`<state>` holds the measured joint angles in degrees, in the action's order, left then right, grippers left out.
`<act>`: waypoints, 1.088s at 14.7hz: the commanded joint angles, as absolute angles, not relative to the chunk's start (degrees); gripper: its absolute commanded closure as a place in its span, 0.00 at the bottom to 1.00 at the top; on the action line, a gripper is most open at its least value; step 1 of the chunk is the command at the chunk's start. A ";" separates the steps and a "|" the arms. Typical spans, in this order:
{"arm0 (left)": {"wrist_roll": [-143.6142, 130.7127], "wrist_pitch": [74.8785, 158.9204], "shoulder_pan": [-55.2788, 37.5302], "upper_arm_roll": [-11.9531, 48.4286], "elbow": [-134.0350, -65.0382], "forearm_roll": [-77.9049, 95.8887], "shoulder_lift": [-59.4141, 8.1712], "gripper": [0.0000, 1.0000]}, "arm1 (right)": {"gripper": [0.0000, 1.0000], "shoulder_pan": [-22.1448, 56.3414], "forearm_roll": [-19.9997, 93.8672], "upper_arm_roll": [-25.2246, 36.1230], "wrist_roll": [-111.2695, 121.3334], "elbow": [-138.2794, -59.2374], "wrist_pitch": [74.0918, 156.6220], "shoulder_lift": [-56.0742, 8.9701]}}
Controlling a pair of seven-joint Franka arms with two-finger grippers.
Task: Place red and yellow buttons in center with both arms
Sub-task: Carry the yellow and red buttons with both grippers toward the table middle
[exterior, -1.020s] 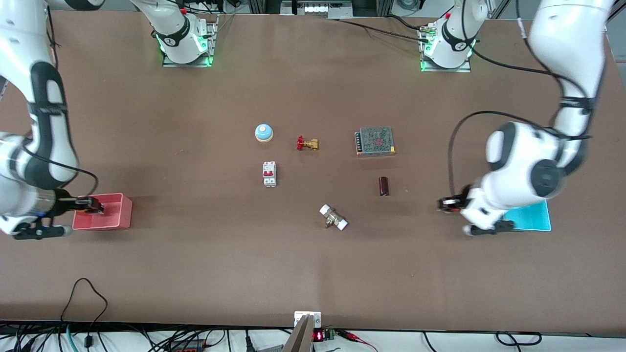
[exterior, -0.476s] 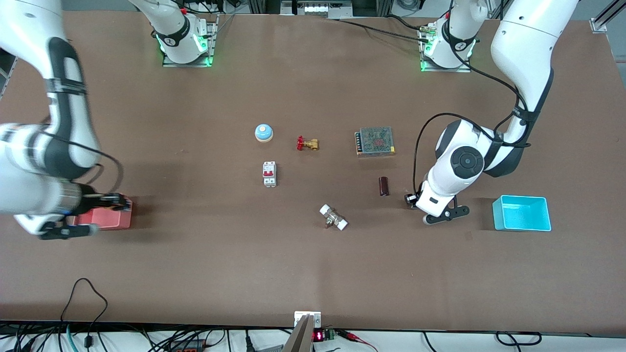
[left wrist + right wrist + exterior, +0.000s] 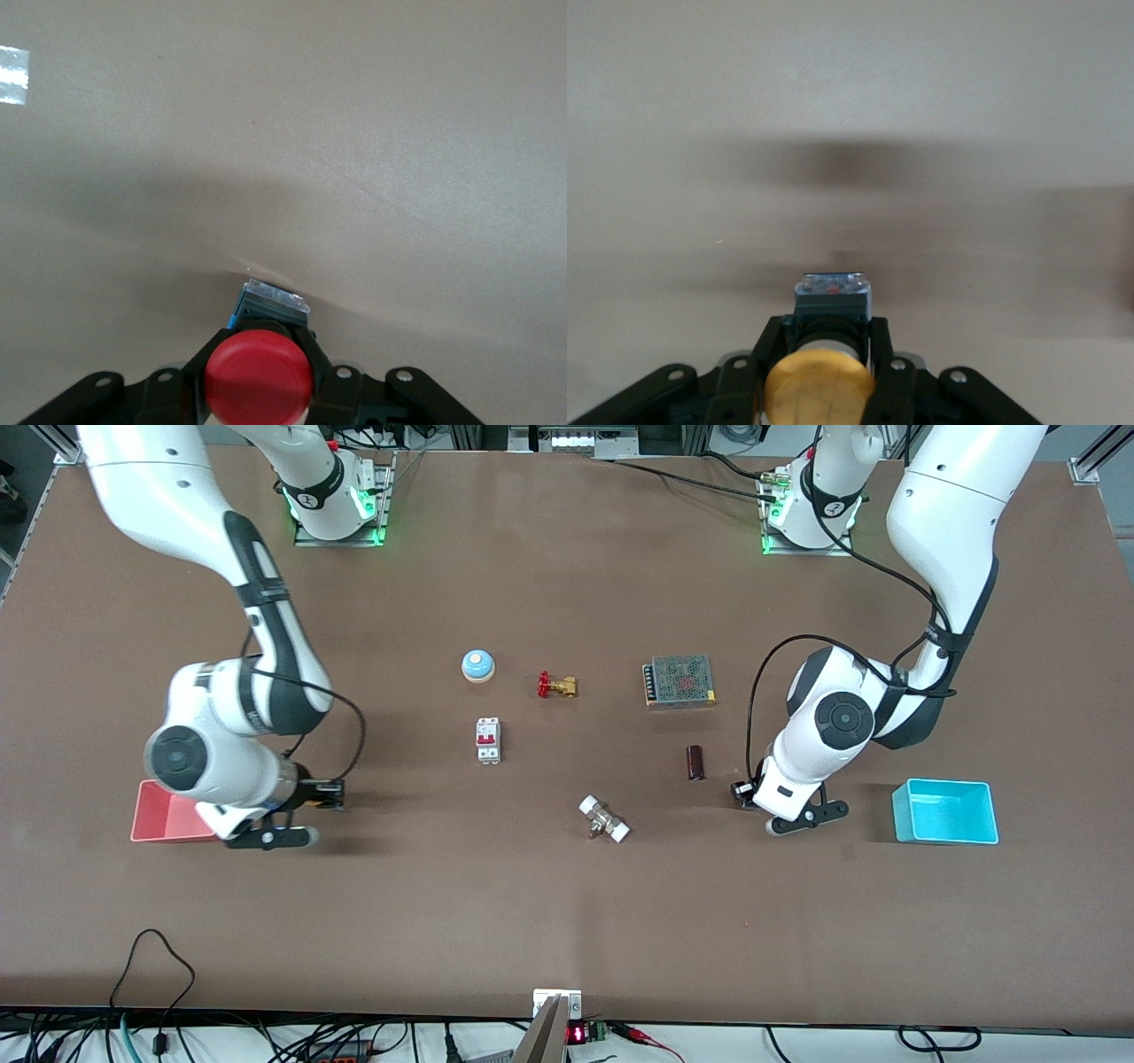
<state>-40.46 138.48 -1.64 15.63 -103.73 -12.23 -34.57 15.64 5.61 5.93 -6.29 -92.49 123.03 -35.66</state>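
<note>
surface [image 3: 567, 921] is matte brown, kinda felt-like up close. arms [image 3: 939, 522] are glossy white plastic shells with black bands. red button [image 3: 259, 379] cap looks like smooth matte plastic, yellow button [image 3: 819, 388] cap a bit satiny. fingers [image 3: 323, 372] are matte black. valve [image 3: 558, 685] is shiny brass, and both bins, red [image 3: 164, 815] and blue [image 3: 944, 811], look like plain plastic

robot lab (two bench-mounted arms [image 3: 221, 602])
</note>
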 commanded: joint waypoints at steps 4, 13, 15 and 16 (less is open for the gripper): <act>-42.27 138.96 -1.93 15.29 -102.92 -13.62 -35.16 0.32 | 0.62 19.94 6.33 6.42 -14.40 -95.62 126.04 -35.42; -42.45 137.91 -1.23 15.29 -100.47 -13.45 -34.63 0.00 | 0.61 23.64 6.24 6.42 -14.85 -96.33 127.79 -37.97; -42.02 134.50 -0.79 15.29 -98.36 -13.27 -34.19 0.00 | 0.61 24.08 6.33 6.42 -14.94 -96.42 128.67 -38.58; -41.75 131.08 -0.70 15.29 -96.35 -13.27 -33.93 0.00 | 0.59 24.08 6.24 6.42 -14.94 -96.42 128.76 -38.67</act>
<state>-41.38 136.56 -1.09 15.20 -99.89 -12.23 -34.59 23.18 5.58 6.11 -14.32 -95.56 127.14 -38.39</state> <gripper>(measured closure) 0.000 0.573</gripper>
